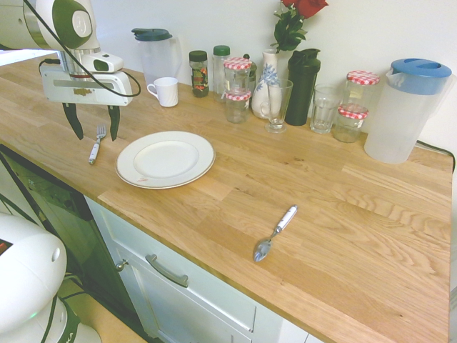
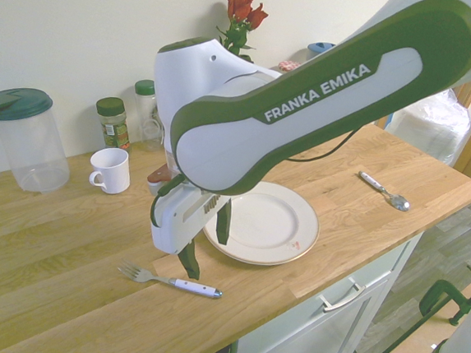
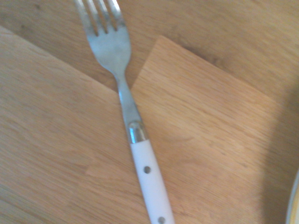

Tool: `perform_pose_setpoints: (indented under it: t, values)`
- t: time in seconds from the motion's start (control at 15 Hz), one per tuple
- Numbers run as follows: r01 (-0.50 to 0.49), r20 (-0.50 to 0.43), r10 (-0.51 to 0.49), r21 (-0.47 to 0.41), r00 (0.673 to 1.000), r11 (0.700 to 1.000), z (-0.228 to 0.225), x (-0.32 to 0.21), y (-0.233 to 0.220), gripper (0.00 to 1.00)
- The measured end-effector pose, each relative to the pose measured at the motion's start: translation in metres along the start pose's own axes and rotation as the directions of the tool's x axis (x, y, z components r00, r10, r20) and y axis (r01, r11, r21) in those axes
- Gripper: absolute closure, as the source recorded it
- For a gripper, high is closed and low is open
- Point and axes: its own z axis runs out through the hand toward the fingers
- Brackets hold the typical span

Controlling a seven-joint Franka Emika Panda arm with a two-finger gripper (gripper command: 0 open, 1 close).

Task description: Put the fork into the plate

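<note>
White cabinet fronts (image 1: 178, 282) are facing the first exterior camera, below the wooden counter (image 1: 343, 236). Near its edge, a spoon (image 1: 275, 234) is lying to the right of the plate (image 1: 166, 159), well apart from it. The plate is resting flat, its thin edge line showing. To the plate's left, the fork (image 1: 97, 145) is lying on the counter, just beside it but not touching. Above the fork, the end effector (image 1: 91, 136) is hovering with its fingers spread wide, holding nothing. Farther back, a white mug (image 1: 166, 92) is standing near a lidded pitcher (image 1: 154, 57), while lidded jars (image 1: 237, 91), a dark bottle (image 1: 302, 87), a vase (image 1: 267, 86) bearing red roses (image 1: 307, 6) and a blue-lidded pitcher (image 1: 407, 111) are lining the wall side.
</note>
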Motion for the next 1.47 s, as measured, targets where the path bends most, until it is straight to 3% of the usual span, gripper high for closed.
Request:
perform_pose_setpoints:
  t: [0.47,0.53,0.8,1.47]
  values:
    - [0.019,0.059,-0.017,-0.028,0.998,0.999,0.038,0.010,-0.014,0.00]
    - [0.027,0.051,-0.026,-0.031,0.998,0.999,0.040,0.009,-0.016,1.00]
    - [0.056,-0.017,-0.057,-0.029,0.998,0.998,0.050,0.006,-0.020,1.00]
    - [0.070,-0.047,-0.071,-0.034,0.996,0.997,0.051,-0.007,-0.029,1.00]
